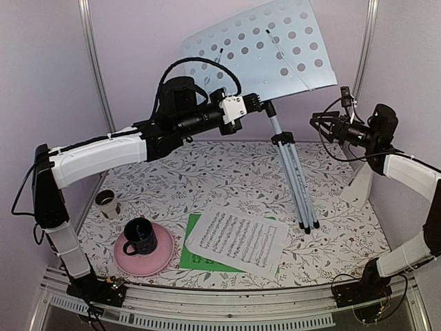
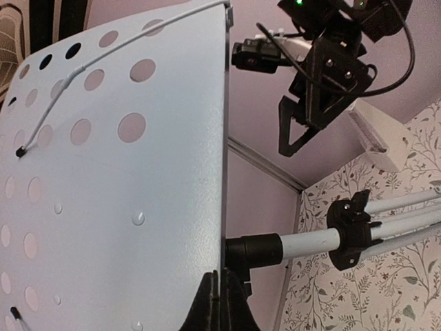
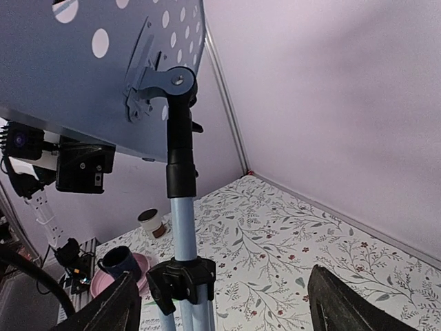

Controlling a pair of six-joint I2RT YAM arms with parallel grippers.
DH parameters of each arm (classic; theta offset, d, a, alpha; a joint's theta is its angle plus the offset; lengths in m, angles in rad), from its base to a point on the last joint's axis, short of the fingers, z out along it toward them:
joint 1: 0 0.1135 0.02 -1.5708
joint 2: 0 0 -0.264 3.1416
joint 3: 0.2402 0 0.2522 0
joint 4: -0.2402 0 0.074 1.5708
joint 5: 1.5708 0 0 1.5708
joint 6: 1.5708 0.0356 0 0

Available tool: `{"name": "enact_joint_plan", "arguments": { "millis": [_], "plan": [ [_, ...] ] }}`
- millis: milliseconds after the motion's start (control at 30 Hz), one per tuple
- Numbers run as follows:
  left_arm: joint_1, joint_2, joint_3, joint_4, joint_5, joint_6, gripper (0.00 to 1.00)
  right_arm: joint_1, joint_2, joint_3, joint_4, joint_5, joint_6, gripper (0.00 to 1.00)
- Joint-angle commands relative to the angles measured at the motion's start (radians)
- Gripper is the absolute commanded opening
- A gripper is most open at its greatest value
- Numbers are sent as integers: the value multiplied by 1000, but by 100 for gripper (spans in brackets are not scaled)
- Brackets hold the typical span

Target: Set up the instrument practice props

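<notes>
Robot laboratory test cell, tabletop, enclosed.
- Walls (image 1: 41, 69): plain pale lilac panels at the back and both sides, joined by bare aluminium posts (image 1: 96, 69).
- Near edge: slotted aluminium rail (image 1: 227, 303) carrying the bolted bases of two white-and-black machines, left arm (image 1: 96, 155) and right arm (image 1: 413, 172).
- Wiring: loose black cable (image 1: 193, 60) looped over the left arm.
- Work surface: floral-print table covering (image 1: 227, 179).
- Contents: laid out as staged props, namely music stand (image 1: 262, 48) and mug (image 1: 140, 236) on pink plate (image 1: 158, 262).
</notes>
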Motion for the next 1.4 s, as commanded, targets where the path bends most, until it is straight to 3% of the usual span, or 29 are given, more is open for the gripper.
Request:
{"name": "enact_joint_plan", "arguments": {
  "millis": [0,333,700,1000,1367],
  "plan": [
    [13,-143,62,434,175,-5,0,-2,82,140,50,-248,38,85],
    [19,-154,30,500,315,22,0,72,242,369,55,-435,227,71],
    [18,-174,-3,535,342,62,0,216,216,328,54,-420,322,70],
    [17,-179,-23,553,361,76,0,237,253,341,37,-411,359,48],
    [10,-168,-35,579,349,109,0,258,261,332,2,-345,357,42]
  ]
}}
